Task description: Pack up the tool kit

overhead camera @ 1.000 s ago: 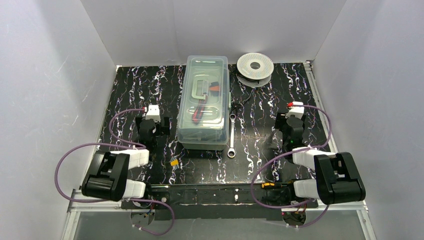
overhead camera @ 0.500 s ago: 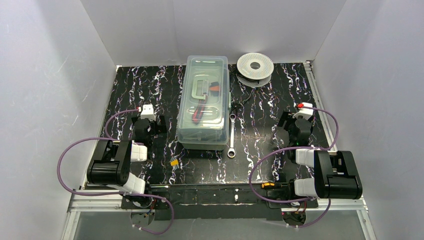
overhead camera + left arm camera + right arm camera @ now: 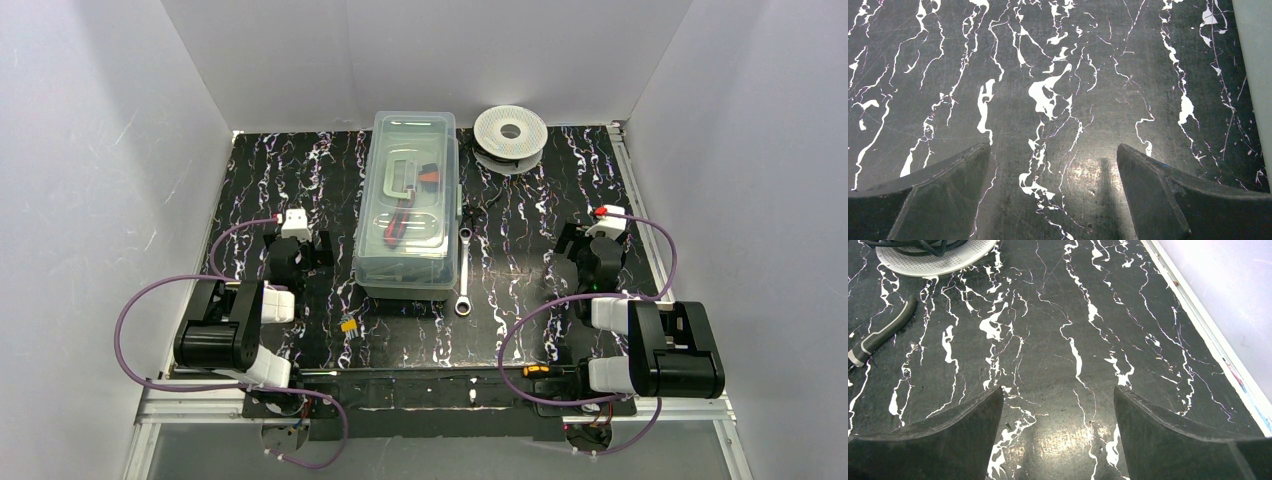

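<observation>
the toolbox sits lid shut between the arms. the left gripper and right gripper are both spread wide, holding nothing. the wrench lies just beside the toolbox's right wall, its long axis parallel to it, so the right gripper looks nearer.

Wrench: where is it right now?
Top view: the wrench lies on the table just right of the toolbox, by its near right corner, between both arms.
</observation>
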{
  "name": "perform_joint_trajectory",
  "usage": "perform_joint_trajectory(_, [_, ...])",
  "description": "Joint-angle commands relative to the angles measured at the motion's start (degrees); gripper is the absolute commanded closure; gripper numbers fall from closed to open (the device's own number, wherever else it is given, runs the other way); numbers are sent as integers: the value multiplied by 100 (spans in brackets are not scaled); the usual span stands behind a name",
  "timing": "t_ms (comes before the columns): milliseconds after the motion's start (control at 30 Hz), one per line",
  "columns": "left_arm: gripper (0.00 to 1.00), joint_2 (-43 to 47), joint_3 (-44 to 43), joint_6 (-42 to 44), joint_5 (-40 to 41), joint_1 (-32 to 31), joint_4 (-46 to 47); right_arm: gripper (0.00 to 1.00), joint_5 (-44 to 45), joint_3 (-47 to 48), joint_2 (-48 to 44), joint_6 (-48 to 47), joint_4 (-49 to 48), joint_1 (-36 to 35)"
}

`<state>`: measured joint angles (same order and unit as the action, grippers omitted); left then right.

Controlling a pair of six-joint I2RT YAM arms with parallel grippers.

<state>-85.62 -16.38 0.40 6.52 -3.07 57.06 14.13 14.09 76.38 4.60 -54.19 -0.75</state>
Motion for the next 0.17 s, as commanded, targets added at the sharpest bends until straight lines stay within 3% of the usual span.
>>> perform_joint_trajectory(0, [2, 64, -35, 4, -44, 35, 120, 11, -10, 16, -47, 23, -320, -4])
perform_joint_trajectory(133, [2, 68, -45, 4, -62, 35, 73, 11, -14, 20, -53, 22, -320, -5])
